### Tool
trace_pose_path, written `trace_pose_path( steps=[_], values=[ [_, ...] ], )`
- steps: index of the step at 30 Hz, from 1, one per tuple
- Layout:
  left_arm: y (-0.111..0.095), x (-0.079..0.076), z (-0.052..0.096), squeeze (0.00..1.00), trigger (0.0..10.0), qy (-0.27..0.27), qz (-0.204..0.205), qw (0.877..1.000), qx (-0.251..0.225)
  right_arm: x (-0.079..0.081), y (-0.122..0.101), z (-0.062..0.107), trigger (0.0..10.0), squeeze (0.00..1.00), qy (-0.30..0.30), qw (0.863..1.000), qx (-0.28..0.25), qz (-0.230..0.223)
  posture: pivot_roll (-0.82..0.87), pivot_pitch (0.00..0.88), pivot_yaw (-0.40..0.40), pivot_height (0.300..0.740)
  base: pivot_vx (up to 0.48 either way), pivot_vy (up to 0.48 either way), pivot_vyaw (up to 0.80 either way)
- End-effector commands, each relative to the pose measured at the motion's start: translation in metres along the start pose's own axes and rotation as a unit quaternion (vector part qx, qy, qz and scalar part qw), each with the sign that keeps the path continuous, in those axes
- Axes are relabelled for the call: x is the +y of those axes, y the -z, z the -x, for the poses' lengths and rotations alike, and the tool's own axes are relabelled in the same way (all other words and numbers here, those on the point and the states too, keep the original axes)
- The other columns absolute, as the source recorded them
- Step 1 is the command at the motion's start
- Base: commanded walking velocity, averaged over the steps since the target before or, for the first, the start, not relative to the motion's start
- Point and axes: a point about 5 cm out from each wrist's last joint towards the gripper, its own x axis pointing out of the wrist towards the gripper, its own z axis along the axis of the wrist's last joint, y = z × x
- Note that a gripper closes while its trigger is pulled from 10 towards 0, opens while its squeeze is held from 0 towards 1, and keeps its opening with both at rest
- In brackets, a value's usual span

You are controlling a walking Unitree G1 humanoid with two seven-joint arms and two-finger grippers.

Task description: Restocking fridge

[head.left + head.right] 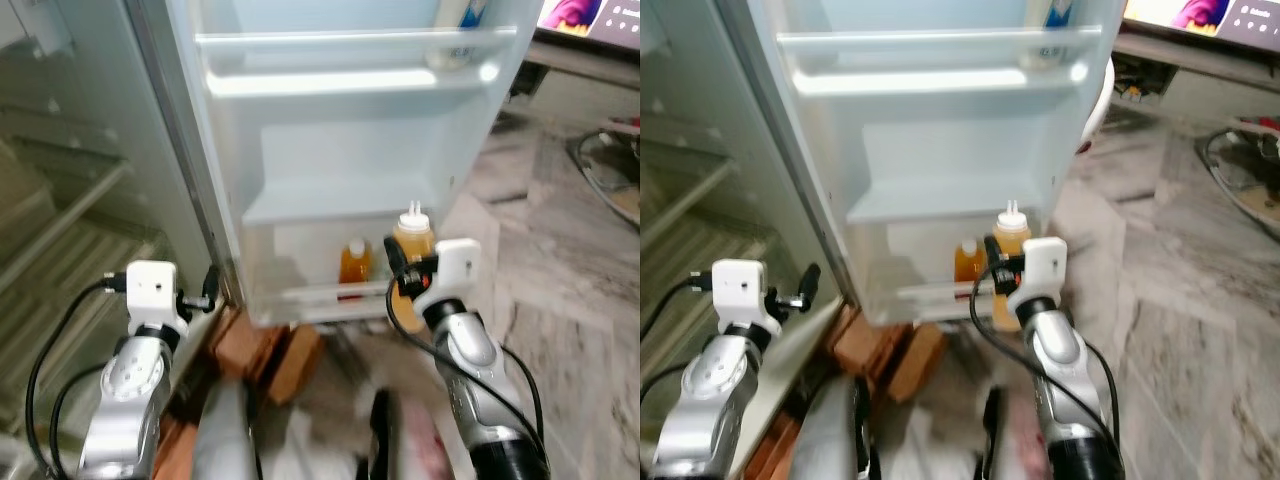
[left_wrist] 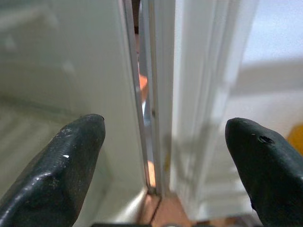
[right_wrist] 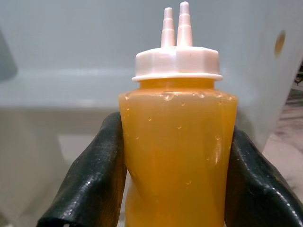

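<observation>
Two bottles sit at the lowest door shelf (image 1: 300,295) of the open fridge door (image 1: 340,170). Squeeze bottle (image 3: 177,142): amber liquid, white cap with twin nozzles, held upright, long axis vertical, nozzles pointing up. Droplets on its wall. Right gripper (image 3: 175,170) has its black fingers (image 3: 90,179) closed on the bottle's body, one on each side, below the cap. In the head views the bottle (image 1: 412,240) is at the right end of the door shelf; whether its base rests on the shelf cannot be told, since the wrist hides it.

Second bottle (image 1: 354,262): smaller, orange contents, pale cap, upright, standing in the same shelf just left of the squeeze bottle.

Left gripper (image 2: 163,156) has fingers (image 2: 61,165) spread wide, holding nothing. It points at the hinge gap between the fridge body and the door. In the head view it (image 1: 208,290) is low, near the door's bottom-left corner.

Upper door shelf (image 1: 350,45) carries a white container (image 1: 452,50), blurred. Brown boxes (image 1: 265,350) lie on the marble floor (image 1: 560,260) under the door.
</observation>
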Motion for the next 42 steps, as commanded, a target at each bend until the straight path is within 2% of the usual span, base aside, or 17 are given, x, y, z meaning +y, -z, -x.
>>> trace_pose_path(
  steps=[1, 7, 14, 22, 27, 30, 38, 42],
  values=[
    [-0.002, 0.004, -0.001, 0.00, 10.0, -0.010, -0.009, 1.000, -0.008, -0.004, -0.006, -0.002, 10.0, 0.00, 0.012, 1.000, -0.018, 0.004, 0.13, 0.000, -0.015, 0.701, 0.000, 0.000, 0.00],
    [-0.001, 0.005, -0.004, 0.00, 10.0, -0.031, -0.031, 0.999, -0.001, -0.010, -0.006, -0.002, 10.0, 0.00, 0.020, 1.000, -0.017, 0.000, 0.11, 0.000, -0.003, 0.736, 0.000, 0.000, 0.00],
    [0.003, -0.002, -0.003, 0.00, 10.0, -0.021, -0.020, 1.000, -0.003, -0.014, -0.004, 0.001, 10.0, 0.00, 0.017, 1.000, -0.009, 0.003, 0.10, 0.000, -0.023, 0.740, 0.000, 0.000, 0.00],
    [0.010, -0.011, 0.000, 0.00, 10.0, -0.012, -0.018, 1.000, 0.008, -0.009, 0.002, 0.007, 10.0, 0.00, 0.003, 1.000, 0.006, -0.004, 0.09, 0.000, -0.033, 0.740, 0.000, 0.000, 0.00],
    [0.015, -0.015, 0.002, 0.00, 10.0, -0.010, -0.013, 1.000, 0.016, -0.001, 0.013, 0.021, 10.0, 0.00, -0.022, 0.998, 0.030, -0.045, 0.08, 0.000, -0.035, 0.740, -0.105, 0.000, 0.00],
    [0.012, -0.017, -0.001, 0.00, 10.0, -0.007, -0.013, 1.000, 0.009, 0.003, 0.014, 0.021, 10.0, 0.00, -0.038, 0.997, 0.035, -0.057, 0.08, 0.000, -0.032, 0.740, -0.266, 0.000, 0.00],
    [0.007, -0.017, -0.004, 0.00, 10.0, -0.005, -0.016, 1.000, 0.001, 0.005, 0.014, 0.019, 10.0, 0.00, -0.048, 0.996, 0.046, -0.057, 0.09, 0.000, -0.032, 0.740, -0.262, 0.000, 0.00],
    [0.006, -0.018, -0.005, 0.00, 10.0, -0.003, -0.019, 1.000, -0.001, 0.012, 0.011, 0.018, 10.0, 0.00, -0.076, 0.996, 0.037, -0.028, 0.09, 0.000, -0.033, 0.740, 0.000, 0.000, 0.20]
  ],
)
